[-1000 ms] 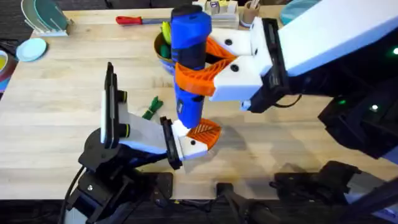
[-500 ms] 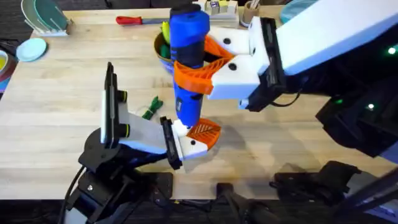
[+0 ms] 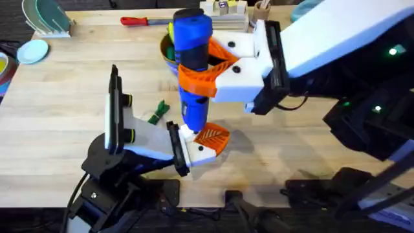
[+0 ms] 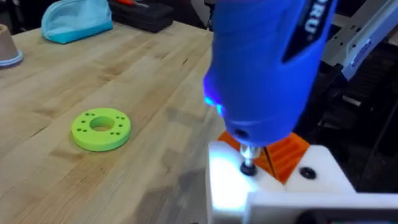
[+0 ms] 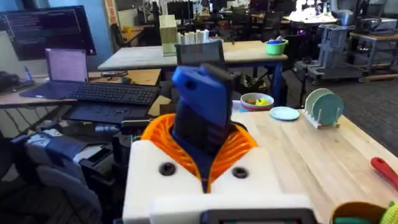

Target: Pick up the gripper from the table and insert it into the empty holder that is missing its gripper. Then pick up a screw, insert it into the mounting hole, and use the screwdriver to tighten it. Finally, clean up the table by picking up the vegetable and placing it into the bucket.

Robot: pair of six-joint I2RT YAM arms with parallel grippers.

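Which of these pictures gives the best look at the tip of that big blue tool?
The left wrist view: the screwdriver and its bit meeting a screw on the white holder. Overhead shows its blue body upright in the right gripper, tip small. The right wrist view shows its top end.

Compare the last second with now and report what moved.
The right claw, shut on the blue screwdriver, shifted slightly toward the left side of the table; the driver's top tilted with it while its tip stayed on the white holder. The left claw, the green vegetable and the red-handled tool stayed put.
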